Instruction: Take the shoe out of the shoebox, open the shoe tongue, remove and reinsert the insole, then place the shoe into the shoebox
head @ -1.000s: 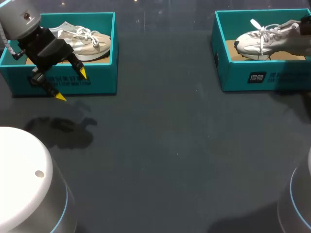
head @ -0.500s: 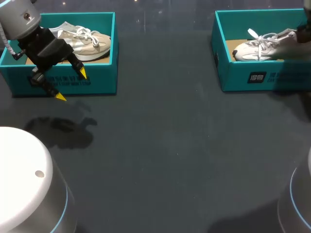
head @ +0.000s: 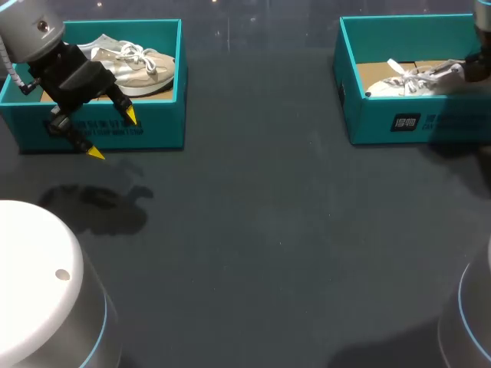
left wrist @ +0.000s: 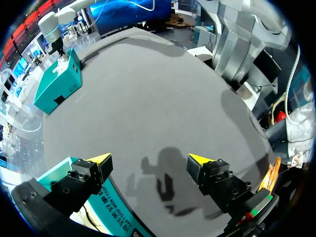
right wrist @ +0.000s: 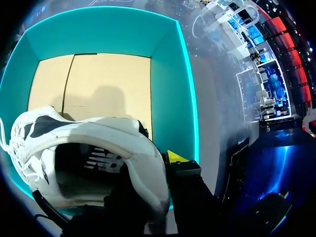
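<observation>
— Gripping anything with the right gripper (right wrist: 153, 173)?
— Yes, clamped on the heel collar of the white shoe (head: 410, 77), held low inside the right shoebox (head: 383, 123).
— And the left gripper (head: 113, 134)?
— Spread wide, holding nothing, hovering just before the left shoebox (head: 153, 134) with a beige shoe (head: 142, 69) inside.

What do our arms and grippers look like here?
Left arm: light grey rounded joint, thin white cable beside it. Left gripper: black blocky body, two pointed yellow tips. Right gripper: black too, one yellow tip showing. Bases: white domes with blue light rings.
</observation>
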### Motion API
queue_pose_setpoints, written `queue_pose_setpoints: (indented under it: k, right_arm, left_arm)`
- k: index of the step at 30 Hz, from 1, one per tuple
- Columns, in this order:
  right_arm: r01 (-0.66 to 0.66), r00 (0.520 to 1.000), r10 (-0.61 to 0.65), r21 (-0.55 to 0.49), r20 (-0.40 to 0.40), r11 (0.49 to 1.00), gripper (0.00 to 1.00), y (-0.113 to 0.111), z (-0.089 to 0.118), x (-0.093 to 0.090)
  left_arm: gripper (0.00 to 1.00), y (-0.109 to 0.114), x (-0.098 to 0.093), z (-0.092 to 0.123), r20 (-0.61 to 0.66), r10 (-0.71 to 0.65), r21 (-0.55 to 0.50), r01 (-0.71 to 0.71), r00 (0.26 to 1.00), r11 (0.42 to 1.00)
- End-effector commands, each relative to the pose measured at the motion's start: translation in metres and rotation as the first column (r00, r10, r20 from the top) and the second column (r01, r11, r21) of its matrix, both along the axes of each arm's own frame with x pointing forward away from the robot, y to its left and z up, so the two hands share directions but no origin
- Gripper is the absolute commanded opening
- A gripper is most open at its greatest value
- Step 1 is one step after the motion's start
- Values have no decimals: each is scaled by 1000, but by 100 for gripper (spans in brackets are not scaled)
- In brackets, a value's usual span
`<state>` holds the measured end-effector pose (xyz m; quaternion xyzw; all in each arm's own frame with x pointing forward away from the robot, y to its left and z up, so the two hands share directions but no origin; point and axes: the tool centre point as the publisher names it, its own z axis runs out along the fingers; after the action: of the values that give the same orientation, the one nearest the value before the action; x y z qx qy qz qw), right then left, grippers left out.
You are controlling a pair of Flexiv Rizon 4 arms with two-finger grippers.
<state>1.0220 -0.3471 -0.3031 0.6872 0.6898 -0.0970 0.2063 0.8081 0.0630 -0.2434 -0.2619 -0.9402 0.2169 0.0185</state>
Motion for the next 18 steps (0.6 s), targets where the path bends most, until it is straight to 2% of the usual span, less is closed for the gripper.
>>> queue_pose_setpoints:
  k: [1,18]
  right_arm:
    - [-4,1000,4,-1,-1,1000,0,2,-2,1]
    - [-25,999,25,13,-25,1000,0,14,-23,1]
  left_arm:
    - [100,1,-1,0,2,-1,2,1,1000,1000]
    - [100,1,-1,0,2,-1,2,1,1000,1000]
